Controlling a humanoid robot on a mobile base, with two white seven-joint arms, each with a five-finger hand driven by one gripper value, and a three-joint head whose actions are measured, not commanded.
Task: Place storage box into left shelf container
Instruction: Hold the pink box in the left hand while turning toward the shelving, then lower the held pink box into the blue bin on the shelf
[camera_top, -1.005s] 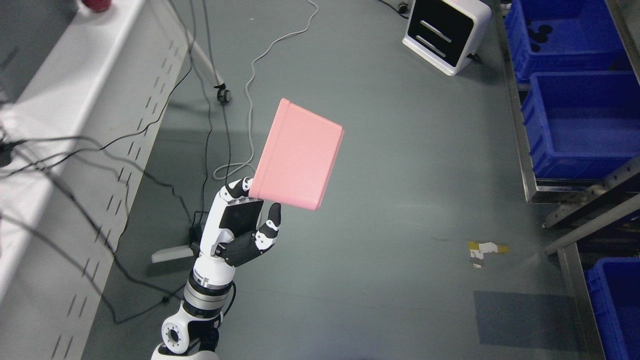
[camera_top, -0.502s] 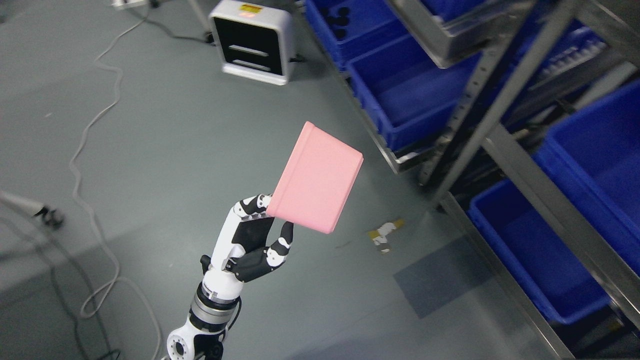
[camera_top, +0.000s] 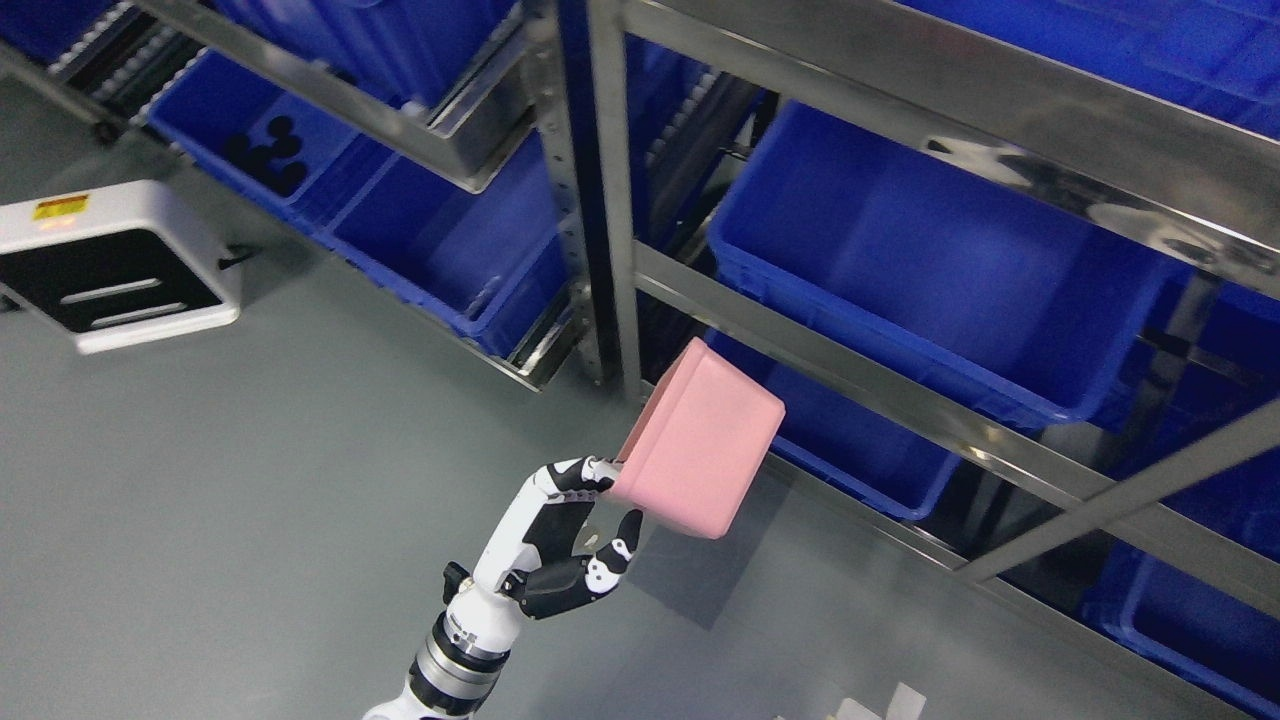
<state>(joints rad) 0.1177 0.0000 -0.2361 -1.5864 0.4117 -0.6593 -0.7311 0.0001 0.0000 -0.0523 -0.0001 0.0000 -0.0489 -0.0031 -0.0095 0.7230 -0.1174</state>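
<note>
Storage box: pink, held in air w/ a side wall toward you, tilted, just in front of the steel shelf. Your left hand grips it at the lower rim, fingers curled on the edge, prob. so the body stays clear for insertion. Blue container sits behind/above, open top. Right hand is out of view.

storage box: smooth matt plastic | shelf frame: shiny metal | bins: glossy plastic
</note>
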